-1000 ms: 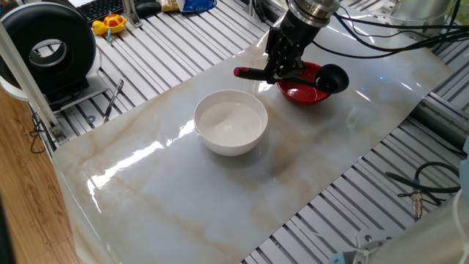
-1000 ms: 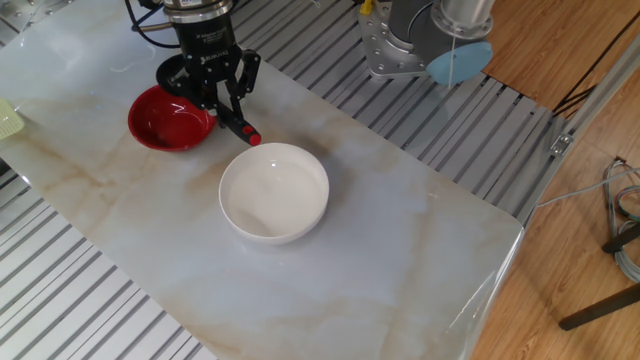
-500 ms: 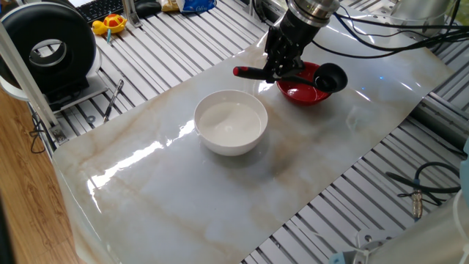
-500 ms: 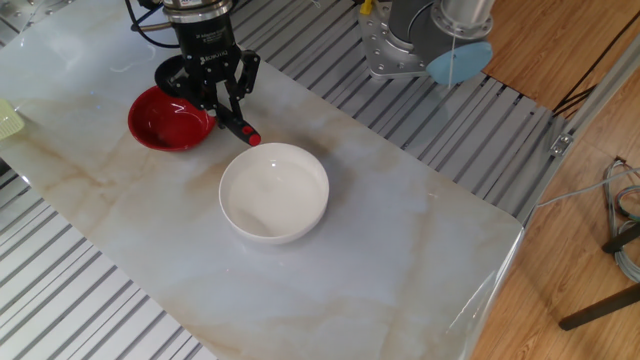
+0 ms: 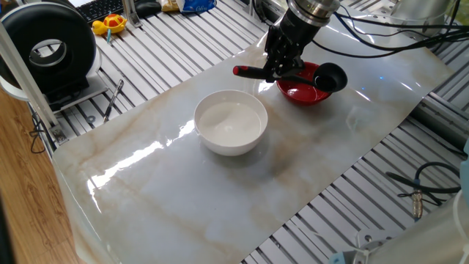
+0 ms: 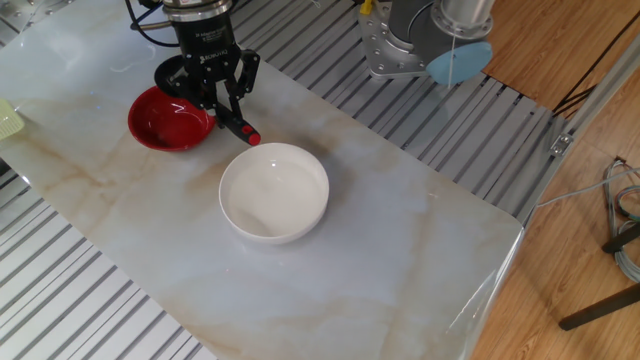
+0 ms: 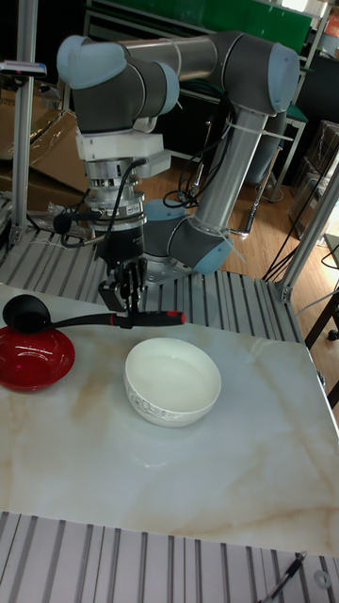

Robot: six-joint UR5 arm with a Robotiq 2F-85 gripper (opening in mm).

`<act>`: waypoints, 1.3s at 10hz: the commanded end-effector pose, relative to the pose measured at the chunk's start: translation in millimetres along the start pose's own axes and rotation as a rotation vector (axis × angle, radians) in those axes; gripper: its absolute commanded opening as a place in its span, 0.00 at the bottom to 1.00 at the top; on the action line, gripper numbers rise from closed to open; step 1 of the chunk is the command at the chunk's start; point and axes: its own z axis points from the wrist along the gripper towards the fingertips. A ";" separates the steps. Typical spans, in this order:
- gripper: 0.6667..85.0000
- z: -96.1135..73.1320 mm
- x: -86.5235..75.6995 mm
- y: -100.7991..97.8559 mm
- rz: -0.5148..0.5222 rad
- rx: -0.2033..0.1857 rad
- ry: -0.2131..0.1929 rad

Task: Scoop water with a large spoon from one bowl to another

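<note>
The large spoon (image 7: 94,318) hangs level over the tabletop (image 5: 183,183), its deep black scoop sitting above the red bowl (image 5: 300,86) at the upper right of one fixed view, its red-tipped handle reaching toward the white bowl (image 5: 231,122) in the middle of the frame. Held flat like this, the scoop would keep whatever water it carries; whether it holds any I cannot tell. The gripper (image 7: 125,294) comes down at a slant and is closed tight on the handle partway along, nearer the red tip, which leaves the scoop free to tip. The white bowl stands just beside the red one, apart from it, with a faint sheen of water (image 6: 272,195) inside. Their closeness keeps the carry short. Judging from this, the pour into the red bowl is the step in hand.
</note>
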 end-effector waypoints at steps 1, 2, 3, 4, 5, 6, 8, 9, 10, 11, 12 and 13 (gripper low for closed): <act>0.01 -2.4 -2.7 -1.4 0.003 0.005 -0.011; 0.01 -2.6 -3.0 -1.3 0.003 0.004 -0.013; 0.01 -2.7 -3.3 -1.2 0.004 0.004 -0.014; 0.01 -2.7 -3.5 -1.6 0.004 0.005 -0.014; 0.01 -2.7 -3.8 -1.4 0.004 0.005 -0.016; 0.01 -3.0 -4.2 -1.2 0.004 0.004 -0.017; 0.01 -3.3 -4.1 -1.2 0.004 0.004 -0.017; 0.01 -3.4 -4.9 -0.9 0.005 0.003 -0.020; 0.01 -3.8 -5.4 -1.1 0.007 0.004 -0.022; 0.01 -4.1 -5.4 -0.9 0.007 0.004 -0.022; 0.01 -4.0 -4.3 -1.3 0.006 0.006 -0.018; 0.01 -4.2 -3.9 -1.4 0.005 0.006 -0.016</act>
